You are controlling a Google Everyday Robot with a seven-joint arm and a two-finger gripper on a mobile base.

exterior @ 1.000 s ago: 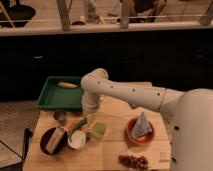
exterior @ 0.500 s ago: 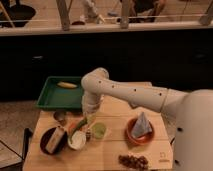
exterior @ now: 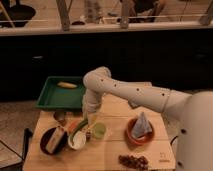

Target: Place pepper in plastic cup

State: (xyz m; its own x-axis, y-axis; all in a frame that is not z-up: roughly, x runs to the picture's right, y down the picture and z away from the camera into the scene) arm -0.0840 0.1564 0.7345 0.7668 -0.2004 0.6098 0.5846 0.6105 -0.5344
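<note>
pepper (exterior: 78, 126) over white bowl (exterior: 77, 140), left of plastic cup (exterior: 99, 131) | pincer (exterior: 90, 120) low just above cup, finger state cannot tell | wooden bench (exterior: 110, 155) also carries green tray (exterior: 57, 95), orange bowl (exterior: 139, 134) | dark counter wall (exterior: 105, 55) behind

The white arm is reaching in from the right, bending at a rounded elbow joint high over the table and dropping steeply down and slightly left from there. The gripper (exterior: 89, 124) is hanging low at the wrist's end, pointing down toward the tabletop.
</note>
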